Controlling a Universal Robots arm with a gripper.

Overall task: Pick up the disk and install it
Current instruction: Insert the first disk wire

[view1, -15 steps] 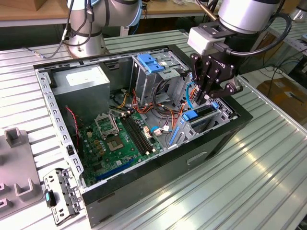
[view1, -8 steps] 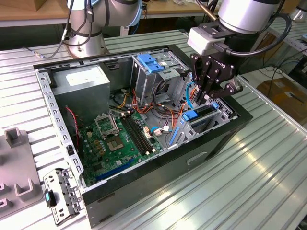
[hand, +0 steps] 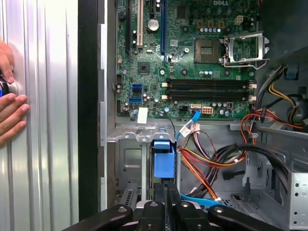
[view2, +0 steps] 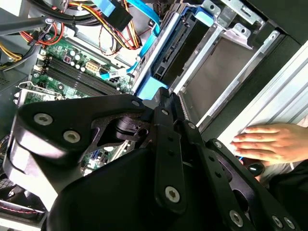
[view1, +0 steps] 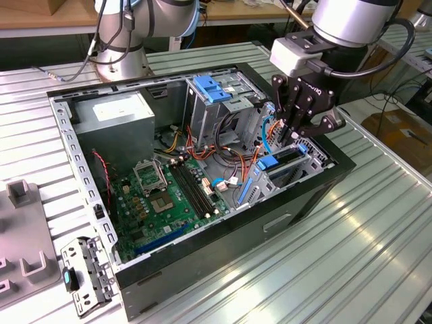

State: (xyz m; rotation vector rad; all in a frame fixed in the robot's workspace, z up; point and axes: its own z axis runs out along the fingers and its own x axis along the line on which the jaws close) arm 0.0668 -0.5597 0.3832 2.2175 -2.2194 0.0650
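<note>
The disk (view1: 278, 162), in its blue plastic carrier, stands on edge inside the metal drive cage at the front corner of the open computer case (view1: 223, 236), on the exterior view's right. My gripper (view1: 291, 138) hangs directly above it, pointing down into the cage. In both wrist views the black fingers are closed on the edge of the blue carrier. The gripper (view2: 164, 96) meets the blue end of the carrier (view2: 153, 89), and the disk's dark side (view2: 179, 48) runs away into the cage. In the first wrist view the gripper (hand: 166, 192) sits at the blue carrier tab (hand: 162, 161).
A person's hand (view2: 269, 142) (hand: 9, 115) rests on the ribbed table just outside the case wall. Bundled cables (view1: 236, 152) crowd the space beside the cage. A blue bracket (view1: 212, 88) tops the grey bay behind. The motherboard (view1: 169, 196) and power supply (view1: 115, 115) lie further in.
</note>
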